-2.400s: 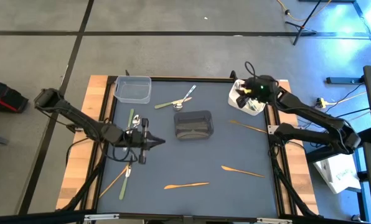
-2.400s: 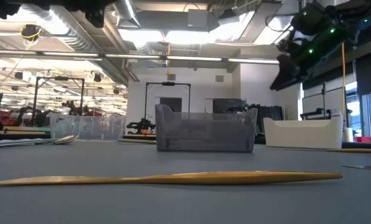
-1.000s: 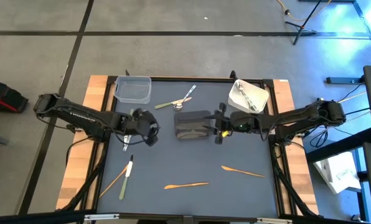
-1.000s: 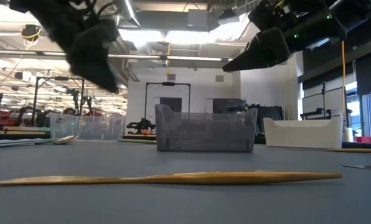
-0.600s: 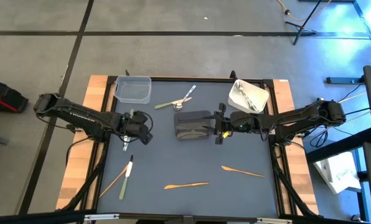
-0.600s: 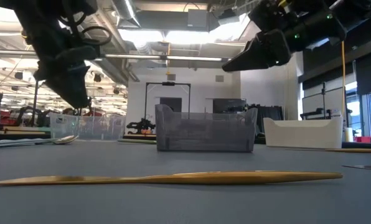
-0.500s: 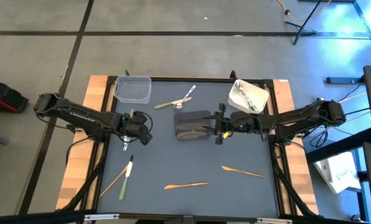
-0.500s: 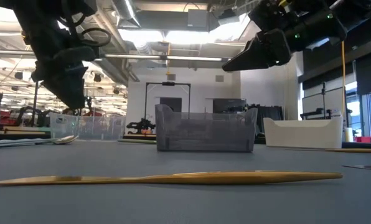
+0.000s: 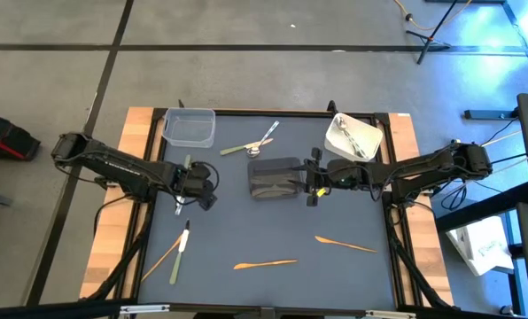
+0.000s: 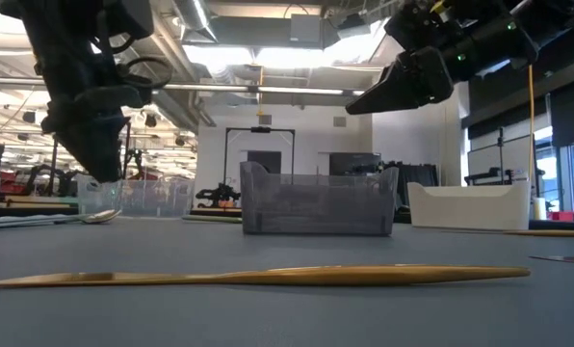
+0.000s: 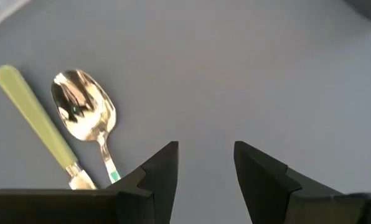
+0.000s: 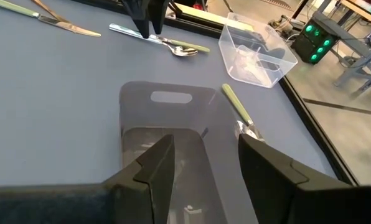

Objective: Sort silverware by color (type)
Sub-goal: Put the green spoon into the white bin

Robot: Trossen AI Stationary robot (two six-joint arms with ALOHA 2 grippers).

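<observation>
My left gripper point(image 9: 202, 189) hangs open above the mat's left half, its fingers point(image 11: 205, 155) empty. Just beside it a shiny spoon point(image 11: 83, 113) and an olive-green-handled utensil point(image 11: 37, 121) lie flat on the mat. My right gripper point(image 9: 310, 184) hovers open over the right end of the dark grey container point(image 12: 167, 127), with nothing between its fingers. More silverware lies flat: a green-handled piece and a silver one point(image 9: 251, 143) at the far middle, two orange pieces point(image 9: 265, 263) point(image 9: 345, 244) near the front, an orange and a green-white piece point(image 9: 177, 252) at the near left.
A clear container point(image 9: 190, 128) stands at the far left corner and a white container point(image 9: 353, 137) at the far right. The dark grey container point(image 9: 275, 177) sits mid-table between the arms. Open mat lies between it and the front orange pieces.
My left gripper has gone toward the table's left edge and down, ending low beside the spoon and the green-handled utensil, now open. The silverware has stayed in place.
</observation>
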